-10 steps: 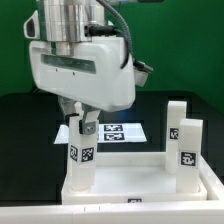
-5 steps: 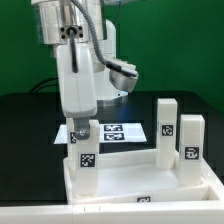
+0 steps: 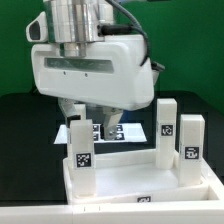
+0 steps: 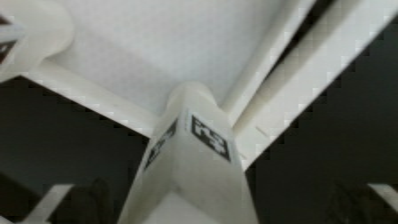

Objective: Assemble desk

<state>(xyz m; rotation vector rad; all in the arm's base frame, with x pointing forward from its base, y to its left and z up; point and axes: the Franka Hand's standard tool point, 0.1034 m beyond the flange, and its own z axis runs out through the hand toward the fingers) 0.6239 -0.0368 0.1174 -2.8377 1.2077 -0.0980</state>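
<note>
- Exterior view: the two-finger gripper (image 3: 92,124) hangs under the bulky white wrist housing, its pale grey fingers spread wide with a clear gap between them.
- The fingers hold nothing. A white square-section plastic leg (image 3: 81,150) stands upright just below the gripper, its top close under the finger on the exterior view's left; whether that finger touches it cannot be told.
- That leg carries a black-and-white square tag on its front face; the pattern is a code, not readable writing.
- The leg rises from a corner of the wide white rimmed plastic desk panel (image 3: 125,181), which lies flat on the dark tabletop (image 3: 25,120) below and in front of the gripper.
- Two more white upright legs (image 3: 190,150) (image 3: 167,122) stand on the far side of the panel from the gripper, toward the exterior view's right, each with its own square tag.
- Behind the gripper a thin flat marker board (image 3: 125,131) lies on the tabletop, its printed tags partly hidden by the fingers.
- A small tag shows on the panel's front rim; it is too small to read.
- Wrist view: the tagged white leg (image 4: 192,160) stands straight ahead of the gripper, between the blurred finger edges at the corners of the picture, apart from both.
- Its tag is seen at a slant, and the white panel lies beyond it.
</note>
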